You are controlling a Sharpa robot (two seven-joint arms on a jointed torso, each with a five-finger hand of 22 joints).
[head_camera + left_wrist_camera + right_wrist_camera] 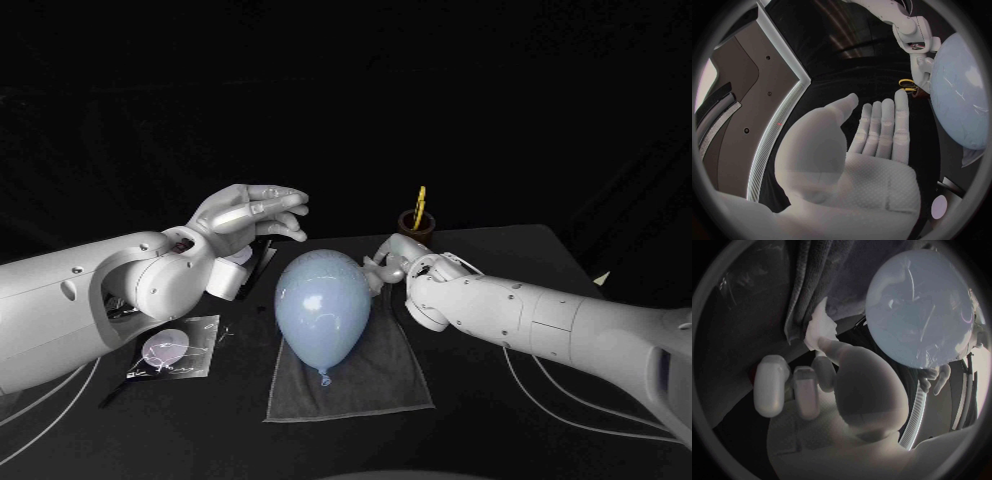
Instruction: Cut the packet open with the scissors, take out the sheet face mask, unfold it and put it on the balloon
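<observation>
One balloon between left hand, right hand

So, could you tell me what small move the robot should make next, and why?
Probably lift the white tissue with the right hand: its fingers pinch it, the left hand hovers with straight fingers holding nothing, the packet lies flat, seemingly unopened, left of the balloon, and the scissors stand in their cup.

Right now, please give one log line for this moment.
left hand in air, holds nothing | right hand beside balloon | balloon on towel | scissors in cup
</observation>
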